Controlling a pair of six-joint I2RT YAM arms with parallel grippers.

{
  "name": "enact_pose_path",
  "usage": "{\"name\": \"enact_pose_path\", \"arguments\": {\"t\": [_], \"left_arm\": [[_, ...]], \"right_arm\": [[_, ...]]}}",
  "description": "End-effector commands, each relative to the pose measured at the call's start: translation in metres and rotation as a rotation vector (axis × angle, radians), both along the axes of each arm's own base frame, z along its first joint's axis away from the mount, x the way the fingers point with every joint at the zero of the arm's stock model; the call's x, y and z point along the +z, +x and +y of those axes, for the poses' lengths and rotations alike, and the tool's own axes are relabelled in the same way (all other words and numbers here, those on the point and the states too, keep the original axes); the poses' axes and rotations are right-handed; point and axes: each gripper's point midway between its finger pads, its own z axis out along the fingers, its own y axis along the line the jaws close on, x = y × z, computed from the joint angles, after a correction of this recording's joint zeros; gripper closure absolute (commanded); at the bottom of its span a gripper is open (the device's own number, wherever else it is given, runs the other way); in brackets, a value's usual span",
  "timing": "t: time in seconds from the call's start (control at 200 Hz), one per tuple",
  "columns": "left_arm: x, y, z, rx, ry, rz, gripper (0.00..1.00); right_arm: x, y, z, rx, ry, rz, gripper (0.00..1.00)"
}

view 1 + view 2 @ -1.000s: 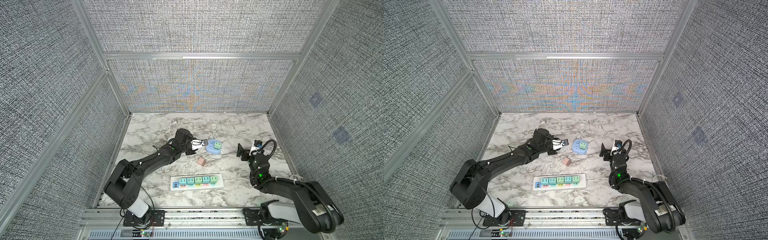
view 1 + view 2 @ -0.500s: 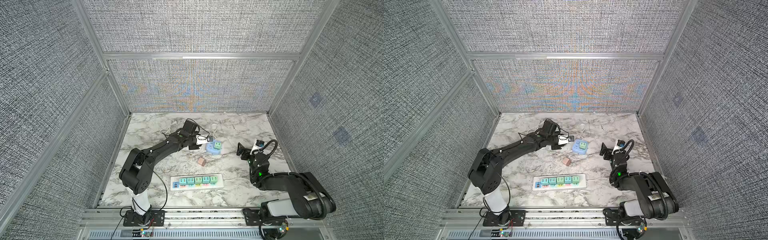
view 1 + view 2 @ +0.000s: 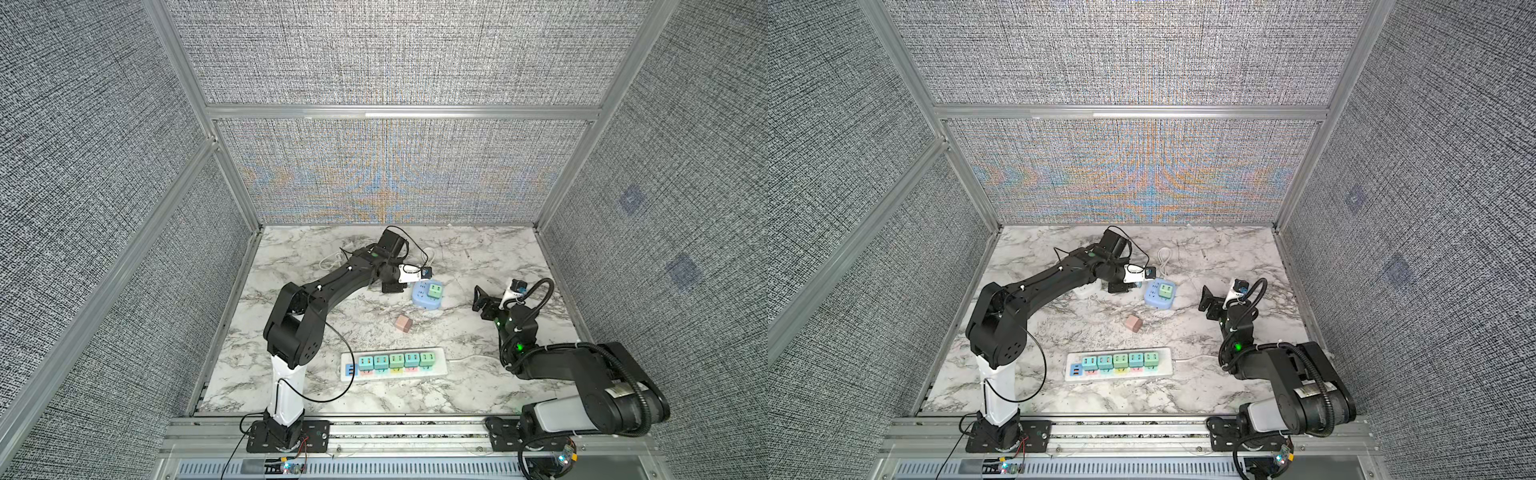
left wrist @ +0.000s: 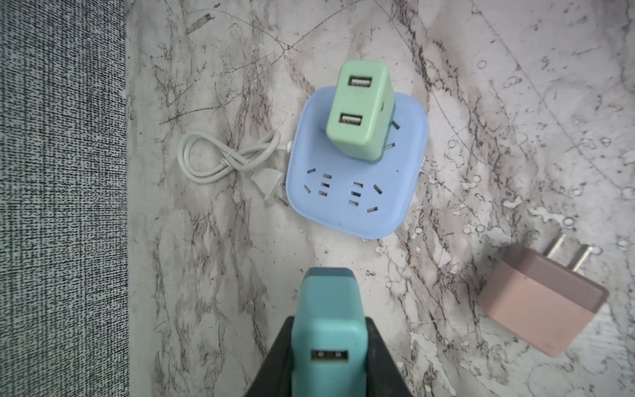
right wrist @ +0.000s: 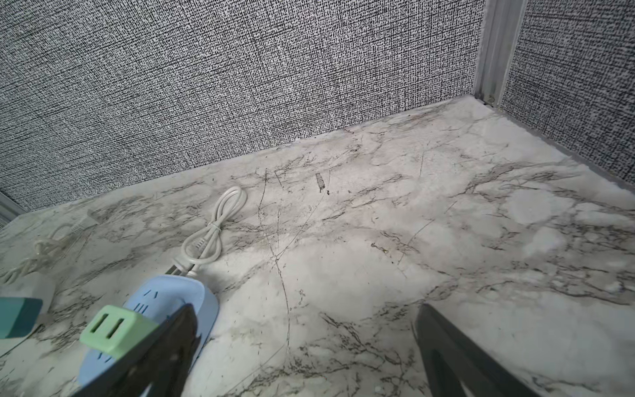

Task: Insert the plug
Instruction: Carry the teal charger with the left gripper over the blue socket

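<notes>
- Now hold level teal rectangular plastic charger plug, clamped in left gripper at frame bottom.
- Align over free slots of blue rounded plastic socket block, mid-frame; press straight.
- Brace block with open, empty right gripper.

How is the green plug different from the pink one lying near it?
The green plug stands upright, seated in the blue socket block; the pink plug lies on its side on the marble table. The green plug's prongs are hidden in the block; the pink plug's two prongs show bare. Both are boxy adapters of similar shape.
</notes>
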Motion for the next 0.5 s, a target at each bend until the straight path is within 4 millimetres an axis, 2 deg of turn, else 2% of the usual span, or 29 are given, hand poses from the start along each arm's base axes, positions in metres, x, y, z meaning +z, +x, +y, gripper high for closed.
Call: {"name": "enact_pose_path", "arguments": {"t": [0.0, 0.495], "left_arm": [[-0.01, -0.004, 0.004, -0.007, 0.05, 0.041, 1.0], [-0.023, 0.007, -0.007, -0.024, 0.1, 0.071, 1.0]], "right_arm": [[0.003, 0.002, 0.001, 0.003, 0.008, -0.01, 0.01], [0.003, 0.005, 0.004, 0.014, 0.007, 0.002, 0.0]]}}
